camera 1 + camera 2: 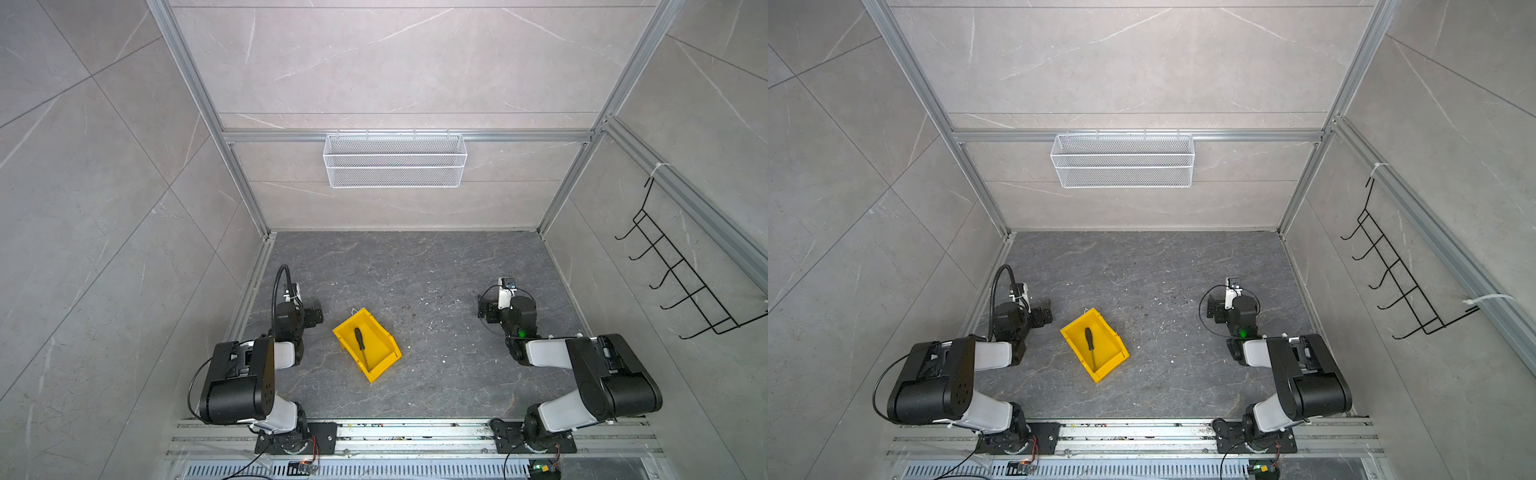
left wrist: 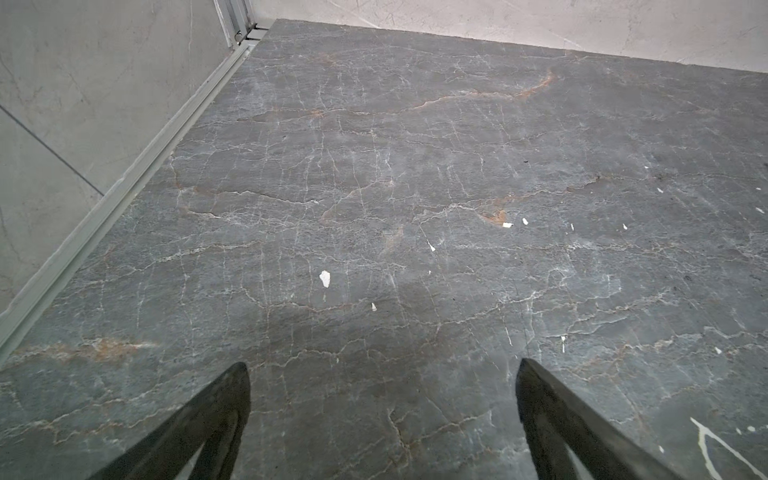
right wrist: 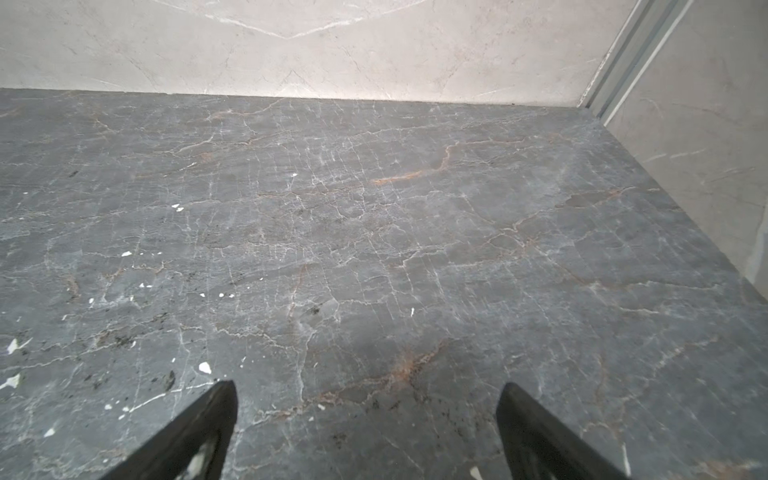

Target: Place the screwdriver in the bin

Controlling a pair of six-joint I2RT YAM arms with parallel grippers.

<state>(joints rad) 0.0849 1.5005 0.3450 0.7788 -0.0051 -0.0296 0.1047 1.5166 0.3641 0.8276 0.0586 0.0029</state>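
**Entry 1: left end effector** (image 2: 383, 365). Your fingers stand spread wide with nothing between them and nothing gripped. Only bare tabletop (image 2: 415, 187) shows past the tips. In both top views it sits just left of the bin and apart from it.

**Entry 2: right end effector** (image 3: 368, 385). This one is also spread wide and empty, and nothing is touching the fingers. In both top views it sits well to the right of the bin.

**Entry 3: screwdriver** (image 1: 360, 345). You find it lying inside the bin (image 1: 380, 345). Its black handle is toward the far end and its thin shaft points at the near end.

**Entry 4: bin.** It is yellow and set at a slant on the tabletop between your two arms, nearer the left one. Neither wrist view shows it.

**Entry 5: tabletop.** It is dark grey stone-patterned sheet with pale veins and a few rust-coloured streaks. Small white flecks (image 2: 324, 278) are scattered over it.

**Entry 6: room.**
- Pale grey tiled walls (image 1: 104, 208) close in the back and both sides, framed in aluminium rails (image 1: 266, 136).
- A white wire basket (image 1: 395, 160) hangs from the back rail.
- A black hook rack (image 1: 681, 282) hangs on the right wall.
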